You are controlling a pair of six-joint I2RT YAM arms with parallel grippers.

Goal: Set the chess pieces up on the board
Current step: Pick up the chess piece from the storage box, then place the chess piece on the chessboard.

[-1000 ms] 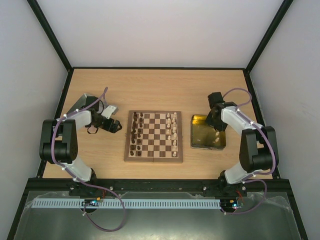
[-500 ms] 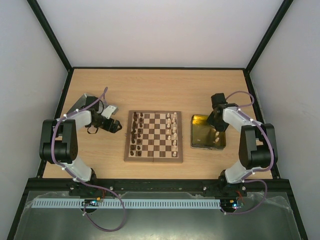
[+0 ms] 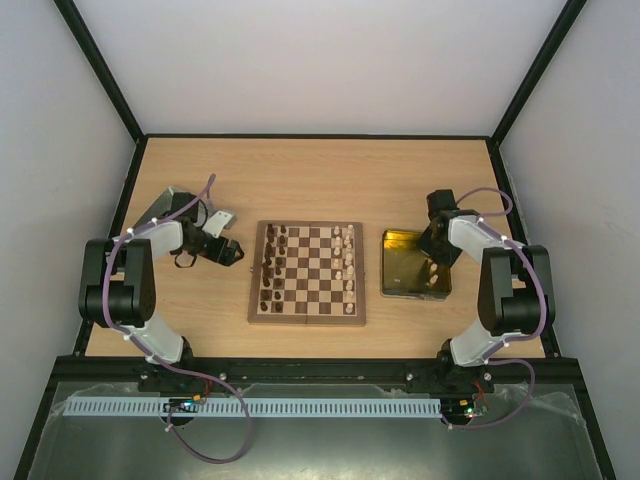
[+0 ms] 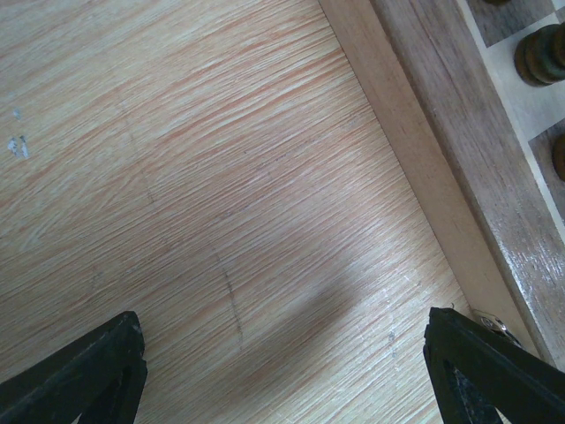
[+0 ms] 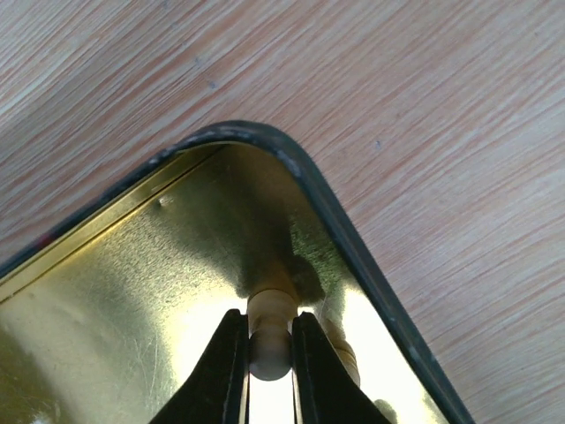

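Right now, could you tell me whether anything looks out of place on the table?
Only that a few cream chess pieces sit in the gold tin tray, off the chessboard; the right gripper pinches one in the tray's corner.

The board (image 3: 306,321) lies flat in the middle of the surface (image 3: 300,180). Dark brown pieces (image 3: 272,262) stand along its left two files, cream pieces (image 3: 348,258) along its right. In the gold tray (image 3: 400,265), near a corner, one cream piece (image 5: 269,355) is pinched by the right end effector (image 5: 269,329).

Tray rim (image 5: 311,181) stands just beside right tool (image 5: 269,343).
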